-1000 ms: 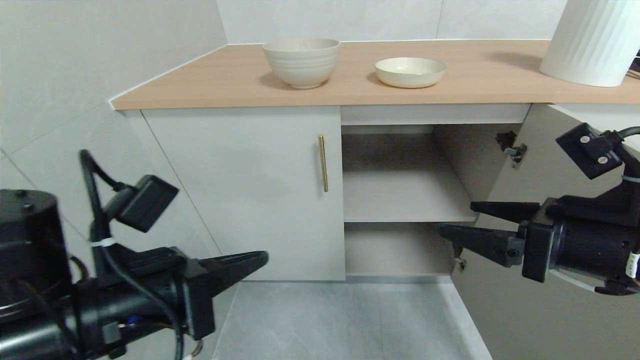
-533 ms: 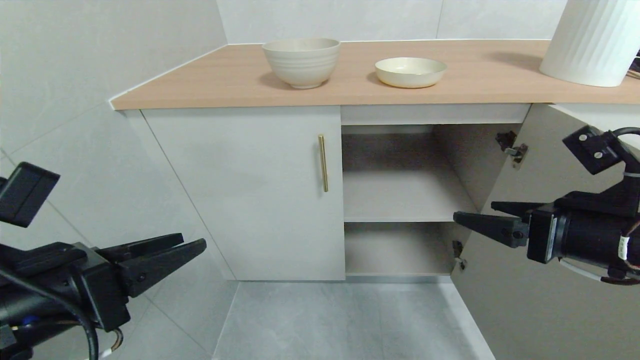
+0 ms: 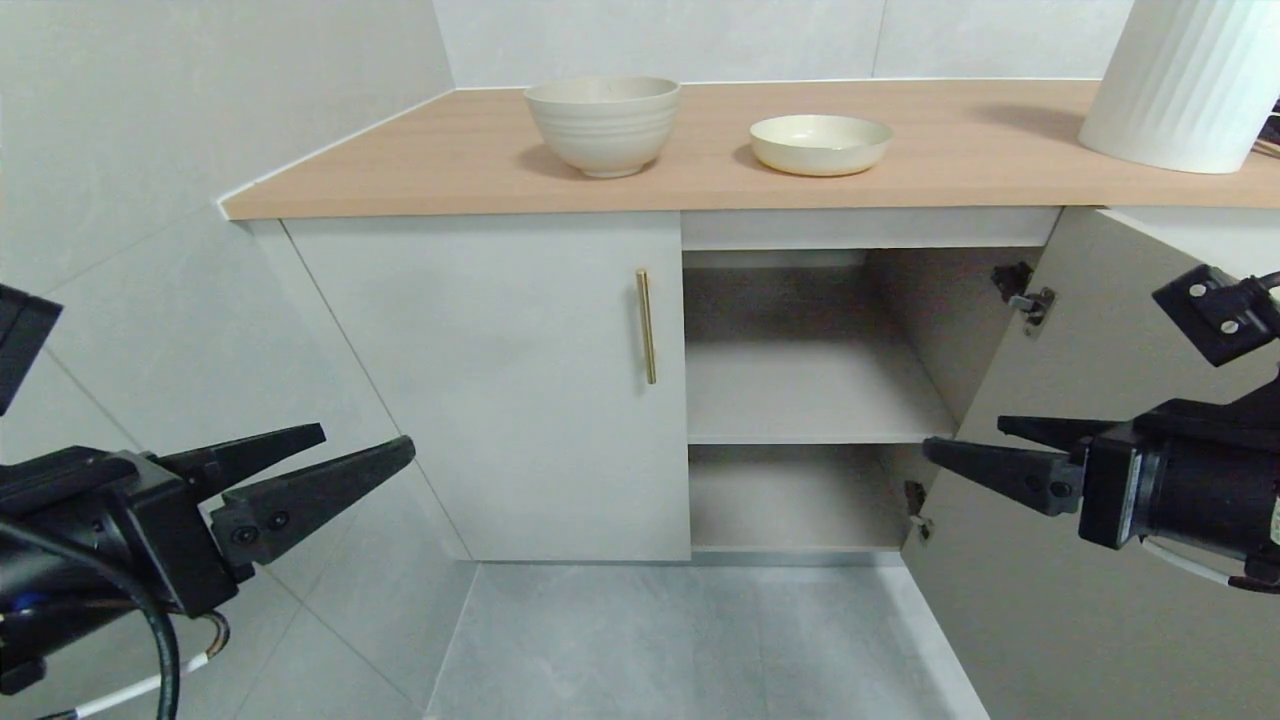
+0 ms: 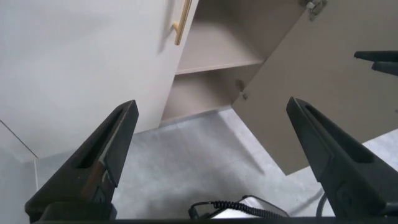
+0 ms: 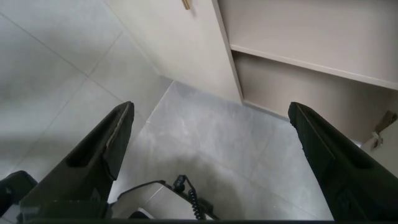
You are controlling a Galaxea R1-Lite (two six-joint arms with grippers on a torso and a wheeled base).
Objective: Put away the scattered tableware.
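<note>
A deep ribbed beige bowl and a shallow cream dish stand on the wooden countertop. Below them the cabinet's right door hangs wide, baring two bare shelves. My left gripper hovers low at the left, open and holding nothing, well below and left of the bowl. My right gripper hangs open in front of the swung-out door, level with the middle shelf. In the left wrist view its fingers spread wide over the floor; in the right wrist view the fingers do likewise.
A tall white fluted container stands at the countertop's far right. The cabinet's left door is closed, with a brass handle. A tiled wall runs close along the left. Grey floor lies in front of the cabinet.
My left gripper has swung back to the left, away from the cabinet, and opened from nearly shut. My right gripper has drawn back slightly to the right.
</note>
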